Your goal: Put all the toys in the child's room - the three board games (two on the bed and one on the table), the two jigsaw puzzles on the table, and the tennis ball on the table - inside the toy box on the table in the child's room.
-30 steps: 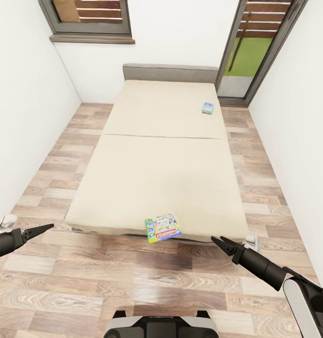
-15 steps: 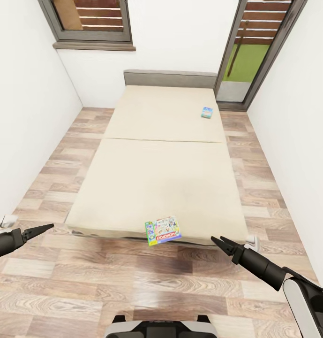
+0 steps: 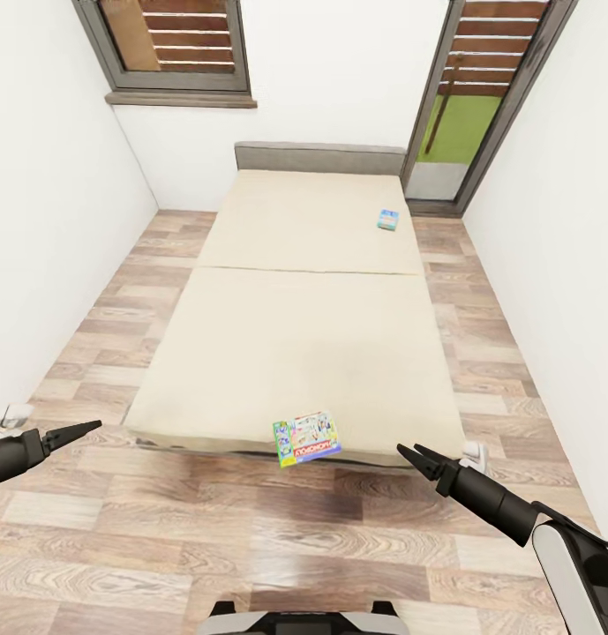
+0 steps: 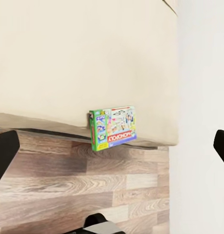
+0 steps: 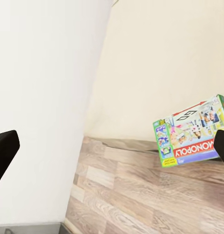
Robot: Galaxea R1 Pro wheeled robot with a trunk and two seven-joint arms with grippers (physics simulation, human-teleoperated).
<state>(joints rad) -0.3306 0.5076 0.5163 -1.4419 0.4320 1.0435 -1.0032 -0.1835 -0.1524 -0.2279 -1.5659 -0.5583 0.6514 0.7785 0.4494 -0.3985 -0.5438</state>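
Note:
The bed (image 3: 295, 335) with its plain cream mattress lies straight ahead. One board game (image 3: 306, 438), a colourful Monopoly box, rests on the bed's near edge and hangs partly over it; it also shows in the left wrist view (image 4: 114, 127) and right wrist view (image 5: 192, 131). A second, small blue board game (image 3: 388, 220) lies far back on the right of the mattress. My left gripper (image 3: 74, 432) hovers open over the floor, left of the near box. My right gripper (image 3: 411, 455) is open, just right of that box. Neither touches anything.
White walls close in on both sides, with strips of wood-plank floor (image 3: 83, 344) along the bed. A window (image 3: 176, 44) and a glass door (image 3: 467, 97) are at the far end. Small white fittings (image 3: 17, 413) sit on my arms, beside the grippers.
The whole head view has shifted slightly, with the far wall and window lower in the picture: the camera moved. Both grippers and the two game boxes keep their places.

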